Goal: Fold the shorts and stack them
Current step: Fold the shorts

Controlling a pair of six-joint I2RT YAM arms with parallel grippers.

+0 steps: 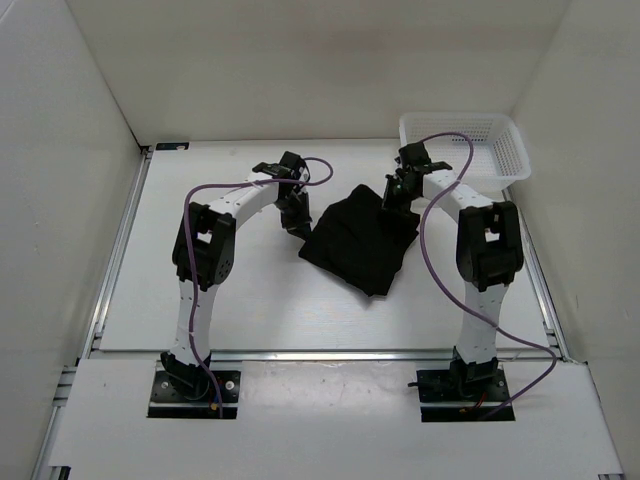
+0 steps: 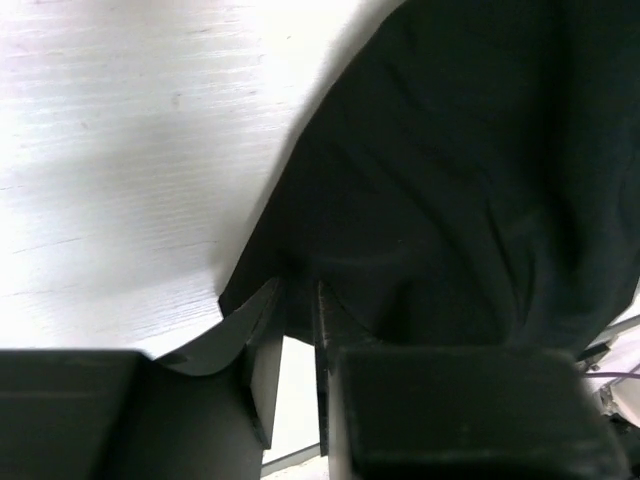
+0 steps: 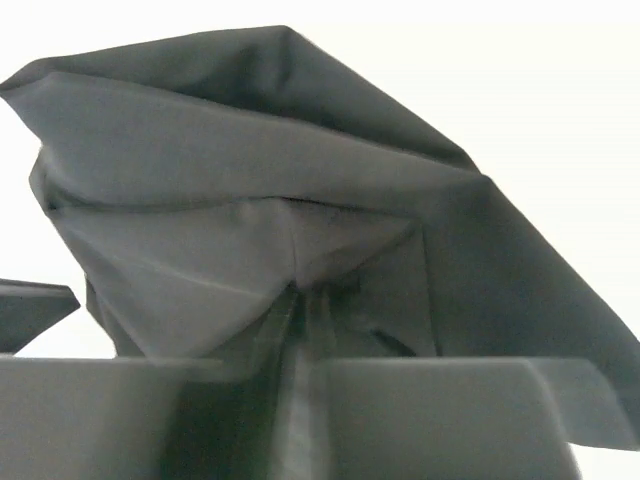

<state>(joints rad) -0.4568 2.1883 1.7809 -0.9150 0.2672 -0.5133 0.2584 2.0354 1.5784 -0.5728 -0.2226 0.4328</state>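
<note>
The black shorts (image 1: 360, 240) lie bunched on the white table between the two arms, and they are about as wide as the basket. My left gripper (image 1: 298, 226) is shut on their left edge; in the left wrist view the fingers (image 2: 298, 300) pinch the dark cloth (image 2: 450, 200). My right gripper (image 1: 394, 196) is shut on their upper right corner, lifted a little. In the right wrist view the cloth (image 3: 280, 200) rises in folds from the closed fingertips (image 3: 305, 300).
A white mesh basket (image 1: 505, 150) stands at the back right, just behind the right arm. White walls close in the table (image 1: 230, 290) on the left, back and right. Purple cables loop off both arms.
</note>
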